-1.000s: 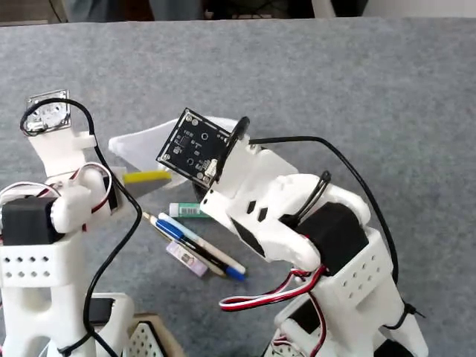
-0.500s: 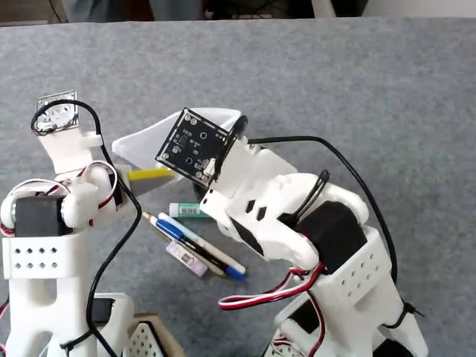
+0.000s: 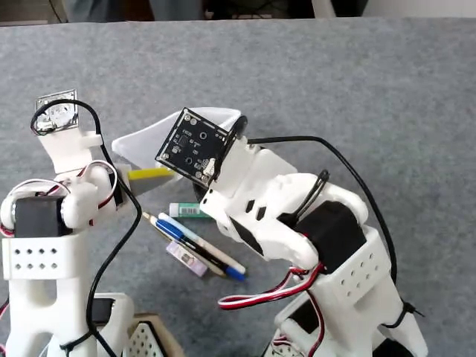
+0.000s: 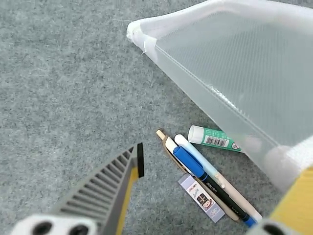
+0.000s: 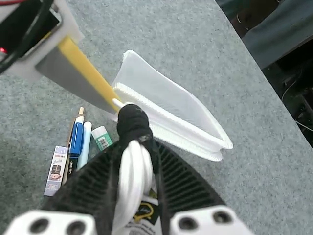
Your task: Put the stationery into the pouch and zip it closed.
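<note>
Pinches a bundled white cable with the right gripper (image 5: 131, 120), fingers closed tight on it. Spreads the left gripper (image 3: 141, 178) wide at the pouch's mouth, one yellow-faced finger (image 5: 90, 78) touching its edge. Finds the glue stick (image 4: 212, 138), pens (image 4: 205, 178) and eraser (image 4: 200, 198) outside on the grey mat (image 3: 372, 89), glue stick just beside the pouch, pens and eraser near it.
</note>
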Robot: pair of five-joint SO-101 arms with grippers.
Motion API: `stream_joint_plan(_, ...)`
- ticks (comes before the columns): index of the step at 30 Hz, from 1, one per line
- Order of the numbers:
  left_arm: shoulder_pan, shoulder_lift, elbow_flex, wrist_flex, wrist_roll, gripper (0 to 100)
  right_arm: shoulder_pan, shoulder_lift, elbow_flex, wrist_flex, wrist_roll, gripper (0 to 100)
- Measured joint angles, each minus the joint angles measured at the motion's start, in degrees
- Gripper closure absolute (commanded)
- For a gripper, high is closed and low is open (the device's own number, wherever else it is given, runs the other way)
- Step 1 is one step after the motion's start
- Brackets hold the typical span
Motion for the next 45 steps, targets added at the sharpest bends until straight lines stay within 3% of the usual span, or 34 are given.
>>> stream_joint_plan(5, 0.0, -0.4, 1.8, -2.7, 0.0, 76, -0.2, 0.0, 0.1, 0.0, 0.0, 98.6)
stream_joint_plan(14, 0.1, -0.4, 5.5, -5.7, 0.1, 79, -0.4, 0.1, 0.2, 0.0, 0.1, 98.6)
stream_joint_plan(18, 0.0, -0.1, 5.5, -5.8, 0.1, 99, -0.4, 0.1, 0.2, 0.0, 0.1, 98.6)
stream_joint_plan(20, 0.0, -0.2, 5.5, -6.2, 0.1, 94, -0.4, 0.1, 0.1, 0.0, 0.1, 98.6)
stream_joint_plan(23, 0.0, -0.1, 5.5, -6.5, 0.1, 97, -0.4, 0.1, 0.1, 0.3, 0.1, 98.6)
stream_joint_plan(36, 0.0, 0.2, 5.6, -6.5, 0.1, 97, -0.4, 0.0, -0.6, 3.5, 0.1, 98.6)
stream_joint_plan(45, 0.0, 0.2, 5.6, -6.5, 0.1, 97, 4.5, 0.0, -5.4, 6.2, 0.1, 98.6)
